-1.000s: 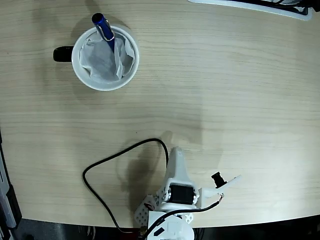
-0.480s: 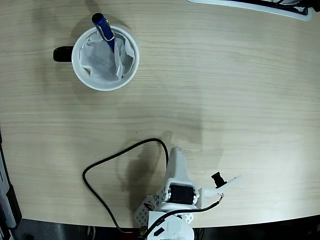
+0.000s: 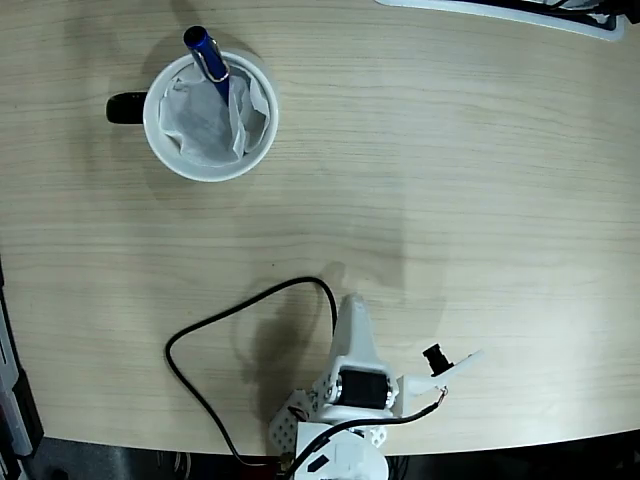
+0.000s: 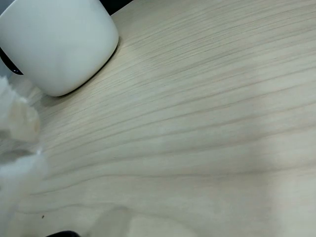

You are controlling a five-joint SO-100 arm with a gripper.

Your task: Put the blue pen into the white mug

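In the fixed view the white mug [image 3: 158,135] stands at the upper left of the wooden table, its black handle [image 3: 125,108] pointing left and crumpled white paper inside. The blue pen [image 3: 208,57] stands tilted in the mug, leaning on the far rim with its silver clip showing. My gripper [image 3: 351,305] is folded back at the bottom centre, far from the mug; its jaws look shut with nothing in them. The wrist view shows the mug's outer wall [image 4: 59,39] at upper left and a blurred white finger [image 4: 17,148] at the left edge; the pen is out of that view.
A black cable [image 3: 200,330] loops over the table left of the arm's base. A white flat object [image 3: 520,12] lies along the top right edge. The table's front edge runs just below the arm's base.
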